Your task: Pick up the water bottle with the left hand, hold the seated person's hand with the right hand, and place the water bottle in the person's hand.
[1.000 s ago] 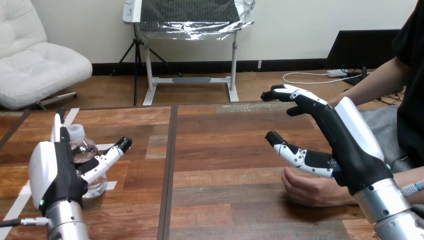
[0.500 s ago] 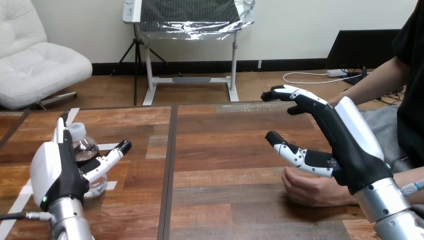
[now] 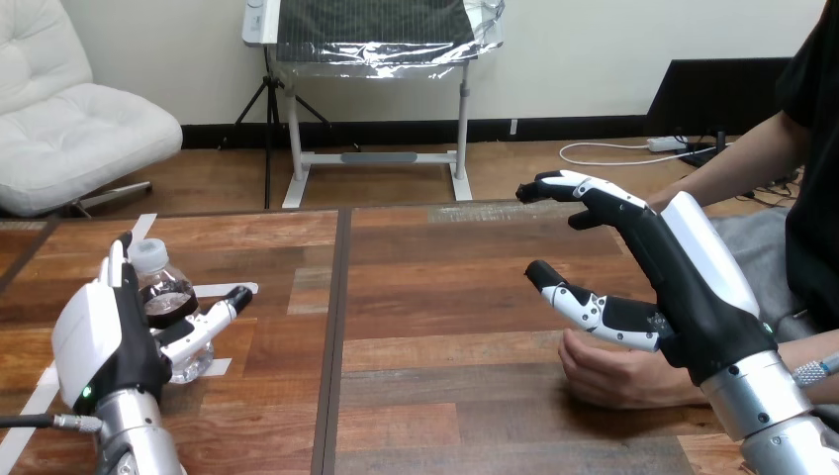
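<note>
The left arm (image 3: 134, 445) rises from the bottom left corner, with the left hand (image 3: 104, 341) upright, its white back toward the camera. The fingers (image 3: 119, 259) are straight and point away, and the thumb (image 3: 213, 319) stretches out to the right. The hand is open and grips nothing. The bottle (image 3: 166, 297) stands on the table (image 3: 445, 297) in the gap between thumb and fingers, close against the palm; contact cannot be judged.

The right arm (image 3: 777, 421) enters from the bottom right corner. The right hand (image 3: 693, 297) is raised and spread wide, fingers reaching up and left, holding nothing. The person's hand (image 3: 608, 374) rests loosely curled on the table just under its thumb.

The wooden table has a dark seam (image 3: 336, 327) and white tape (image 3: 220, 290) near the bottle.
</note>
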`<action>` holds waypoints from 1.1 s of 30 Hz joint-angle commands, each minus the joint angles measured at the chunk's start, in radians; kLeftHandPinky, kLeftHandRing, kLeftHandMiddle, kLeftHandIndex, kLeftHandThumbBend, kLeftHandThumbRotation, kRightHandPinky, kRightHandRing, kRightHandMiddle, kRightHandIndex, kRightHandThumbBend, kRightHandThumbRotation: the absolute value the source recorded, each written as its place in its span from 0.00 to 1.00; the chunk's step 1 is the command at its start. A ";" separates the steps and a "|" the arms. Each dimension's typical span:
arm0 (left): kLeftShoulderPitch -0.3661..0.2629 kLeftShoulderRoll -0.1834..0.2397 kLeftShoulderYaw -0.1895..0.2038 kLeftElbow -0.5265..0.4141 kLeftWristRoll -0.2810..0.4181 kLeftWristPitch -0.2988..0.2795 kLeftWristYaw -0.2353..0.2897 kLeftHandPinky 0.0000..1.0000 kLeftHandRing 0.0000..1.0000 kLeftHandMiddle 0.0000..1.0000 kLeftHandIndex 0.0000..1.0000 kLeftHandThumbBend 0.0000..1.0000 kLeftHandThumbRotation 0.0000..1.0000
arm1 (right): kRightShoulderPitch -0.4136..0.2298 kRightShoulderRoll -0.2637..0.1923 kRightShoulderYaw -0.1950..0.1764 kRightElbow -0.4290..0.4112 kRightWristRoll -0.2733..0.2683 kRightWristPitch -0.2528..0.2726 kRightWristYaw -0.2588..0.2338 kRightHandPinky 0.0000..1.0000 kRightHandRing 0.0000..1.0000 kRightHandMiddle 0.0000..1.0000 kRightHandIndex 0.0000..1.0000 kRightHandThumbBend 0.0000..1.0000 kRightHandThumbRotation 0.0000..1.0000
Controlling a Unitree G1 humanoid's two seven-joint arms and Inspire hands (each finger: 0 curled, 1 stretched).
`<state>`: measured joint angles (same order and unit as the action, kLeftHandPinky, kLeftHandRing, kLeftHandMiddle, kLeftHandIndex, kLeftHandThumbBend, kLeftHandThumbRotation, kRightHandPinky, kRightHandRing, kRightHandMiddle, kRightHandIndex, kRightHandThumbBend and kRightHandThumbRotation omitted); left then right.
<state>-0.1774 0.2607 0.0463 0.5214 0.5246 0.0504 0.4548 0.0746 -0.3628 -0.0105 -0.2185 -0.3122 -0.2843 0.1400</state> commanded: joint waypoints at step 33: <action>-0.112 0.049 -0.057 0.108 0.010 0.050 0.077 0.95 0.93 0.93 0.94 0.94 0.57 | -0.063 -0.040 -0.016 -0.011 0.008 0.009 0.000 0.74 0.84 0.84 0.74 0.44 0.01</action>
<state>-0.2069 0.2817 0.0056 0.6319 0.5242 0.0985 0.5128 0.0740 -0.3963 -0.0107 -0.2186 -0.3123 -0.2732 0.1410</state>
